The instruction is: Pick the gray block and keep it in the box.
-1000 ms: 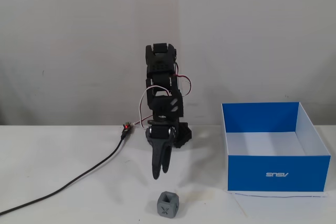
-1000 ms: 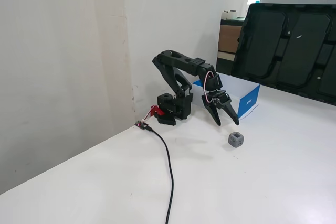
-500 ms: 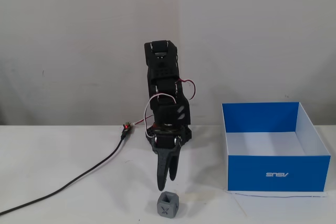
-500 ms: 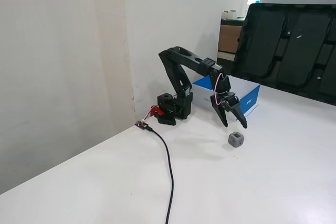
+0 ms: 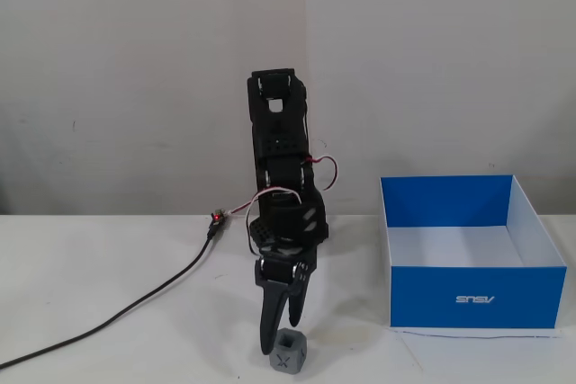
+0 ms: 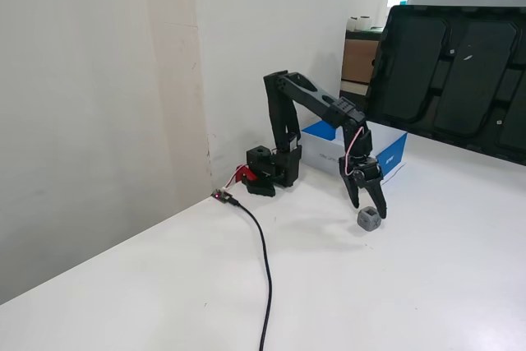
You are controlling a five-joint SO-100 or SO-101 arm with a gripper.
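The gray block is a small cube with an X on its front face, resting on the white table near the front edge. It also shows in the other fixed view. My gripper points down with its jaws apart, the tips just above and behind the block, not holding it. In the other fixed view the gripper straddles the spot right over the block. The blue box stands open to the right of the arm with nothing visible inside; in the other fixed view the box is behind the arm.
A black cable runs from the arm's base to the front left of the table. A white wall stands behind. A large black panel leans at the right in the side-on fixed view.
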